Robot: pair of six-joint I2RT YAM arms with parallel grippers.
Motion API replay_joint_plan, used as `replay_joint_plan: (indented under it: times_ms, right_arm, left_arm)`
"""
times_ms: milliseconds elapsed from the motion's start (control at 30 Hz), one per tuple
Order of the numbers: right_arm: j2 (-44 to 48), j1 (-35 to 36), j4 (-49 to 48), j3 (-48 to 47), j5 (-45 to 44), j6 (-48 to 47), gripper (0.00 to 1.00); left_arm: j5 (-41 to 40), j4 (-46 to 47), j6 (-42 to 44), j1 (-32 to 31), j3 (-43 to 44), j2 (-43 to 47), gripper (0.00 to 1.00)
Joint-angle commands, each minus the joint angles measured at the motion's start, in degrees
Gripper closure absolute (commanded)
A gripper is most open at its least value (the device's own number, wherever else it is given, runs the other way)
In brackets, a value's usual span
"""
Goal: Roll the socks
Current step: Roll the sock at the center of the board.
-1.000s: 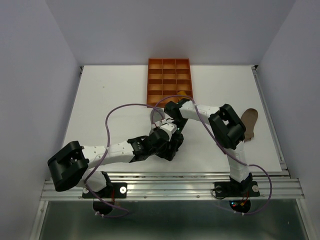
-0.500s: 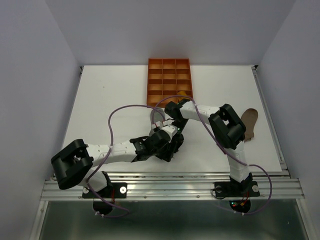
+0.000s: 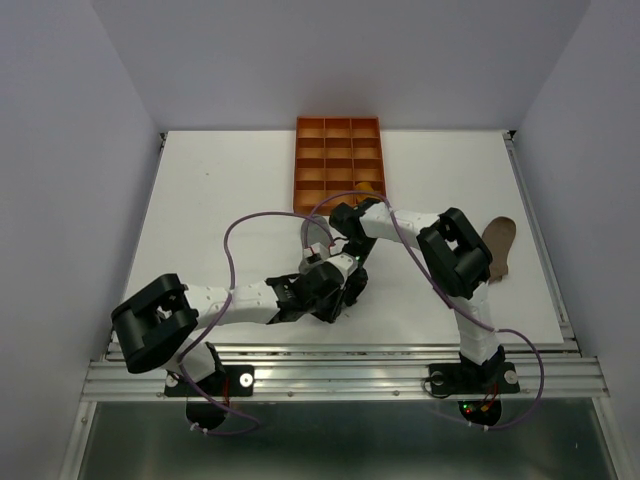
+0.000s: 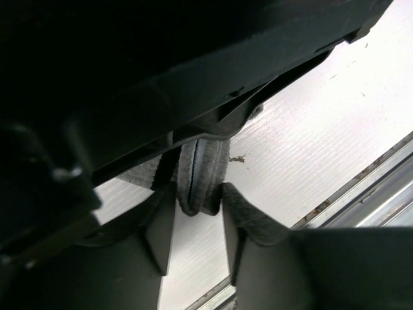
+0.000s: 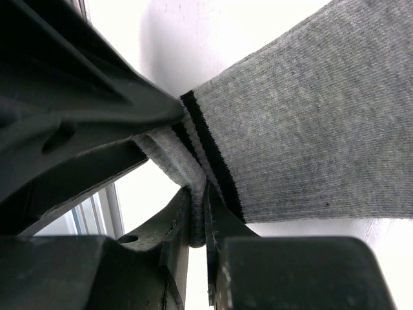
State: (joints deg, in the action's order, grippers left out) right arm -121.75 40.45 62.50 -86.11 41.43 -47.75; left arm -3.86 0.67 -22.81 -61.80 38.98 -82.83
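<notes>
Grey sock: fine ribbed knit cloth, matt, slightly fuzzy. The black cuff bands are the same knit.
Right claw: dull black plastic, faintly grainy.
Left claw: same matt black plastic. One fingertip, just right of centre, looks rough, almost felt-like.
Worktop: white, matt, fine parallel grain, a few dark scuffs.
Orange tray, upper centre: hard plastic, slight sheen.
Brown sock, right side: matt cloth.
Rail, bottom edge: bare brushed metal, low gloss.
</notes>
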Motion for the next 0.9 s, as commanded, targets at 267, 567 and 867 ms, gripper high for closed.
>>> replay_joint_plan:
  times_ms: [267, 567, 867]
  right_arm:
    - [1.43, -0.19, -4.84, 1.64, -1.96, -0.85, 0.92]
    - [5.64, -0.81, -5.37, 2.7, -0.21, -3.49, 0.67]
    - [10.74, -5.37, -6.42, 2.87, 0.58, -3.5, 0.55]
  left_arm:
    - [1.48, 4.17, -1.44, 0.36, 0.39, -1.54, 1.0]
    - [2.98, 5.84, -7.42, 1.24, -0.22, -4.19, 1.0]
    - [3.24, 6.98, -10.32, 2.12, -2.24, -3.13, 1.0]
